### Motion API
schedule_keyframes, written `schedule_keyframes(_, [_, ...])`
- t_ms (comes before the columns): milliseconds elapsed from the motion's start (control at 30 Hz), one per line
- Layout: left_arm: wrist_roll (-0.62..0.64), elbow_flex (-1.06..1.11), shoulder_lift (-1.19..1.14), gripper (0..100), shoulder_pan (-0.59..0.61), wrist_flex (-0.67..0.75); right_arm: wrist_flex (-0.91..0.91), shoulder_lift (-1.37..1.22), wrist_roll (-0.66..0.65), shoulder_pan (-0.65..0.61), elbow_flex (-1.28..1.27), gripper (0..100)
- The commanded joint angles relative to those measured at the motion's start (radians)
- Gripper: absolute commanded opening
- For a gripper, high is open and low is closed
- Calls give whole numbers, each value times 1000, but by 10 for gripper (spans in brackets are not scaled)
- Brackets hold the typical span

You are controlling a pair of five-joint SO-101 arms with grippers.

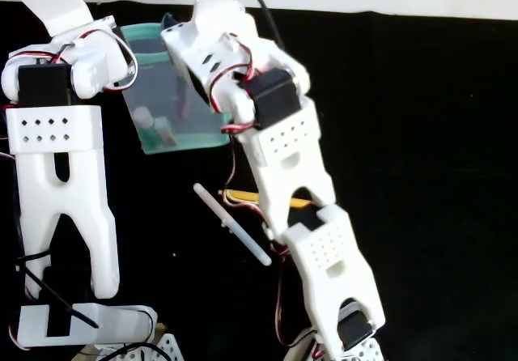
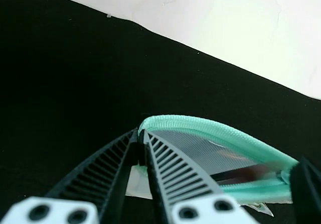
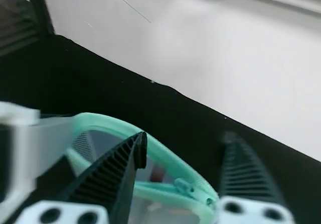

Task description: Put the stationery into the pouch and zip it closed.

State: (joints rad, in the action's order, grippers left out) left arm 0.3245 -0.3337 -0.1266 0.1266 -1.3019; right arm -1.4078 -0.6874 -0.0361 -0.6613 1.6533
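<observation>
The pouch (image 1: 174, 102) is clear with a teal zip rim and lies at the back of the table between the two arms. A few small white items (image 1: 155, 126) lie inside it. My left gripper (image 2: 140, 134) is shut on one end of the pouch's teal rim (image 2: 200, 123). My right gripper (image 3: 185, 146) is open at the other end, its fingers (image 3: 131, 156) straddling the rim and the zip pull (image 3: 183, 186). A white pen (image 1: 232, 224) and a yellow pencil (image 1: 241, 197) lie on the black cloth, in front of the pouch and beside the right arm.
The table is covered in black cloth (image 1: 421, 175), open on the right side. A white surface (image 2: 235, 28) runs along the back edge just behind the pouch. The right arm (image 1: 287, 167) stretches across the middle, over part of the pencil.
</observation>
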Motion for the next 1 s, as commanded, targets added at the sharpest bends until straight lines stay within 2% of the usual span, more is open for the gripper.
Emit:
schedule_keyframes(0, [3, 21, -105, 6, -12, -17, -5, 93, -12, -13, 120, 289])
schedule_keyframes(133, [3, 21, -105, 6, -12, -17, -58, 137, -14, -12, 120, 289])
schedule_keyframes(500, [3, 22, -105, 6, -12, -17, -352, 303, -20, -16, 119, 289])
schedule_keyframes(600, [3, 22, -105, 6, -12, -17, -357, 317, -60, -13, 91, 289])
schedule_keyframes(700, [3, 22, -105, 6, -12, -17, -358, 344, -61, -15, -35, 289])
schedule_keyframes(967, [3, 22, -105, 6, -12, -17, -357, 541, -57, -18, -610, 289])
